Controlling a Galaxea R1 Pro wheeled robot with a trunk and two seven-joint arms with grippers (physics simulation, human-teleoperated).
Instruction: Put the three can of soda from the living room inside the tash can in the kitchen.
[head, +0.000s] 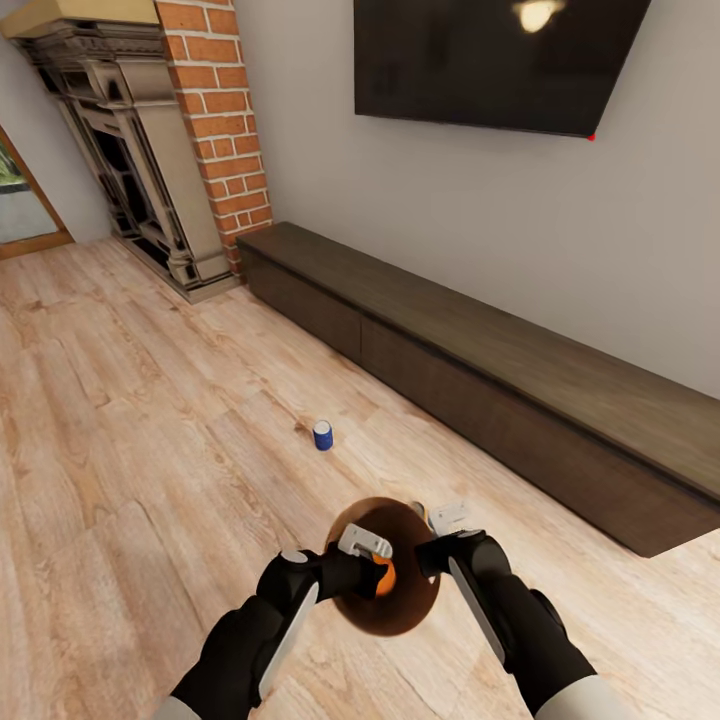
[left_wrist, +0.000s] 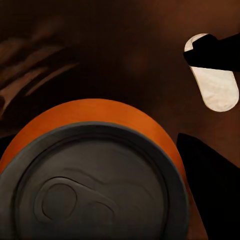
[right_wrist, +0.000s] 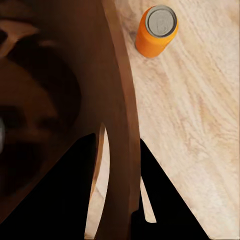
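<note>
— What do we have at the left pincer?

— We see it down inside the round tapered bucket with the coppery-brown inside, closed around an orange cylindrical soda can with a grey top. In the left wrist view the can's top fills the lower part, with the bucket's brown wall behind it and the slot handle showing pale floor through it.

— And the right pincer?

— We see it clamped on the bucket's rim: in the right wrist view one dark finger sits inside the wall and the other outside, with the rim between them, next to the slot handle. The bucket hangs between both arms, above the pale wood-plank floor.

— What lies around it?

— Just beyond the bucket, a second orange can stands upright on the floor; from the head camera only a sliver of it peeks past the bucket's far rim, beside the right pincer's pale part. Farther out, well apart from us, a small blue can with a white band stands upright on the open floor.

— Anything blocking the way?

— To the right runs a long dark wooden bench along the grey wall, under a black wall screen. At the far left stand a red brick column and a dark carved fireplace. The floor between us and the blue can is bare planks.
</note>
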